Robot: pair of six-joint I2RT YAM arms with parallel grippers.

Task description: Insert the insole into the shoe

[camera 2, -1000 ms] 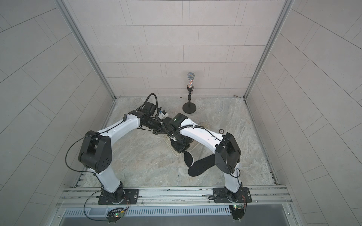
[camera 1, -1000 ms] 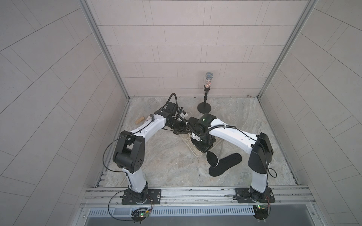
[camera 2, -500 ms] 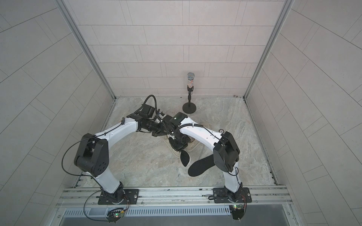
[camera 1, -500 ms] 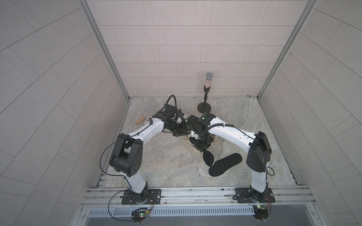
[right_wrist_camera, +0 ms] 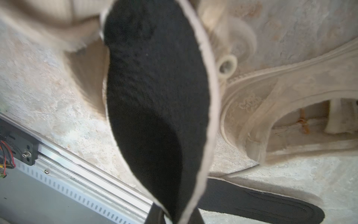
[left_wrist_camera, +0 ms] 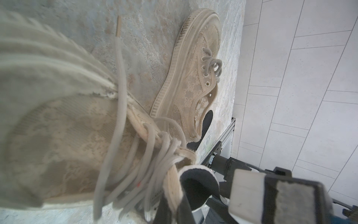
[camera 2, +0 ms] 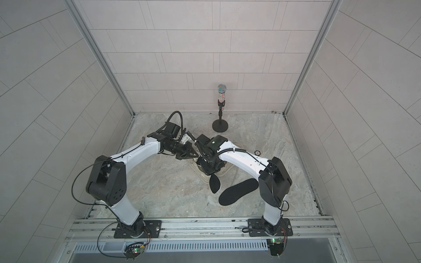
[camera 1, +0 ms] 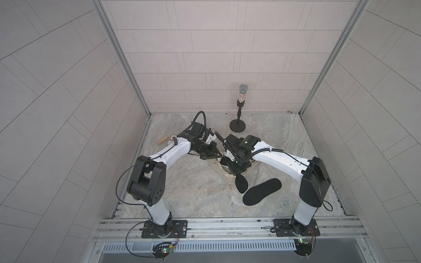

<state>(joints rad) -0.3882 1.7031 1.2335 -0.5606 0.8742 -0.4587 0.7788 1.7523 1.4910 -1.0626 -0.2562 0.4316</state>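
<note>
Black insole (right_wrist_camera: 157,97) shifted nearer shoe (left_wrist_camera: 58,135), bowed lengthwise, pale-edged

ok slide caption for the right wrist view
Right tool holds a black insole by one end, beige shoe beside it, second insole flat on the floor

The left arm (camera 1: 168,157) and right arm (camera 1: 280,162) reach inward with elbows bent, their wrists nearly meeting. The left end effector (camera 1: 214,155) lies near level, jaws closed. The right end effector (camera 1: 237,171) points down, pinching the insole (right_wrist_camera: 158,97).
</note>
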